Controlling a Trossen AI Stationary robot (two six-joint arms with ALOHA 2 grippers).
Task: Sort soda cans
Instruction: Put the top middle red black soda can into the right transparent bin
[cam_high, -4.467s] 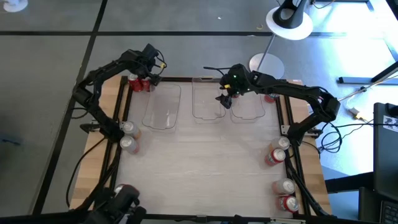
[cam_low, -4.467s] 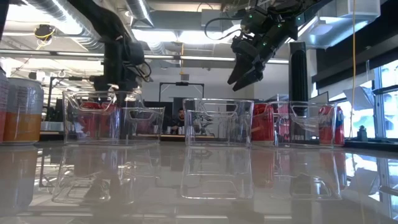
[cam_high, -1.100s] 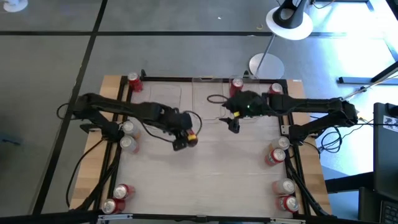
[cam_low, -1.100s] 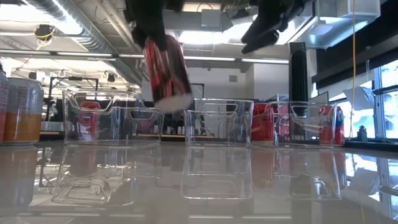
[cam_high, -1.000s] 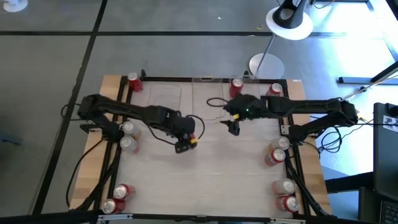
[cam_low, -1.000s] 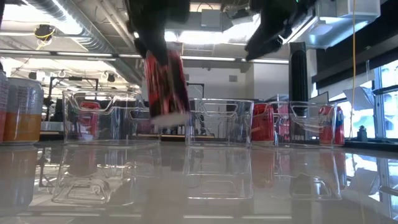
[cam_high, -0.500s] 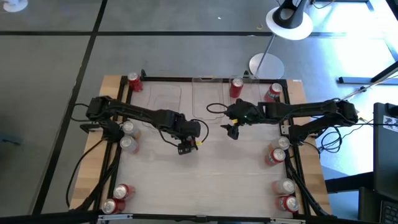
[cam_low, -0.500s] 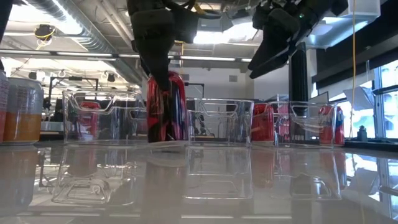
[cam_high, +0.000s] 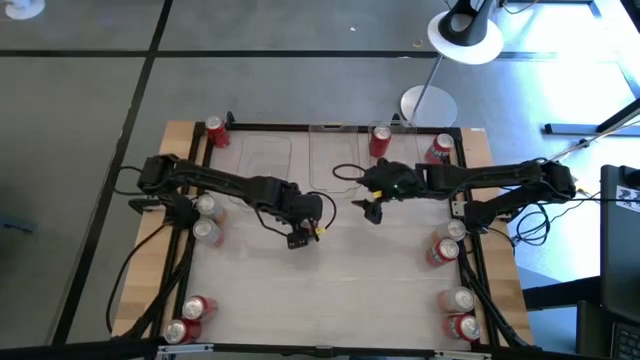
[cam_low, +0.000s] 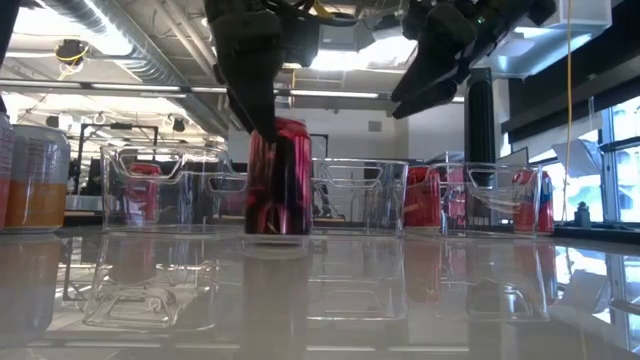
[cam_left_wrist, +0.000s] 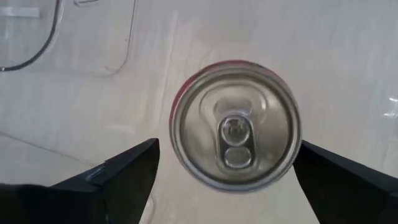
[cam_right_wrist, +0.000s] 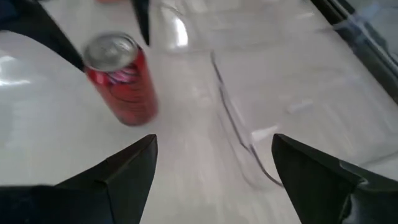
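Under left pincer (cam_high: 300, 238), half-hidden can (cam_low: 279, 177)

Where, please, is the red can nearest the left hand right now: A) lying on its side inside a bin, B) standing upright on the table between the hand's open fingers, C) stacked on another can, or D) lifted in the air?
B: the can stands upright on the table in the low view, and the left wrist view shows its top with gaps to the left hand's fingers on both sides.

left gripper (cam_high: 298, 238) mid-table | right gripper (cam_high: 371, 211) near | cans (cam_high: 207, 233) at edges
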